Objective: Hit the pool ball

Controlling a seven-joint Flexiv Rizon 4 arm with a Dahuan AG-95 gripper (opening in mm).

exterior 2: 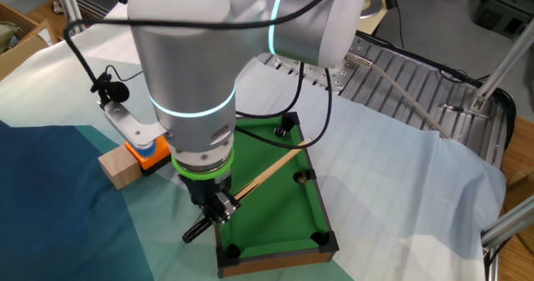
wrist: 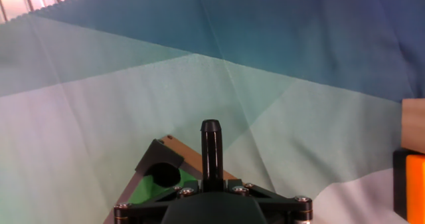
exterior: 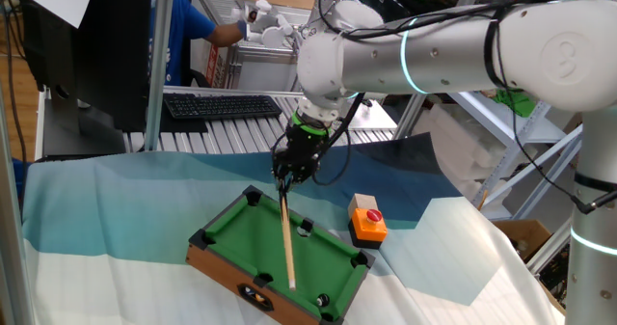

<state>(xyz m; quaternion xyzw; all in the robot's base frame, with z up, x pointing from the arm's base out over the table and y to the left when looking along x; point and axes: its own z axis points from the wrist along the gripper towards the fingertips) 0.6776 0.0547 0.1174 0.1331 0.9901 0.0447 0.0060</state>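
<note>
A small green pool table with a wooden frame lies on the cloth. My gripper hangs over its far end, shut on the thin wooden cue stick. The cue slants down across the felt, and its tip sits near the table's near end. A tiny dark ball with a pale glint lies near the near right corner, a little right of the cue tip. In the other fixed view the gripper holds the cue over the table's left end. In the hand view the cue's black butt sticks out past the gripper.
An orange button box with a red button stands just right of the pool table, and also shows in the hand view. A keyboard and a metal roller rack lie behind. Blue and white cloth covers the table.
</note>
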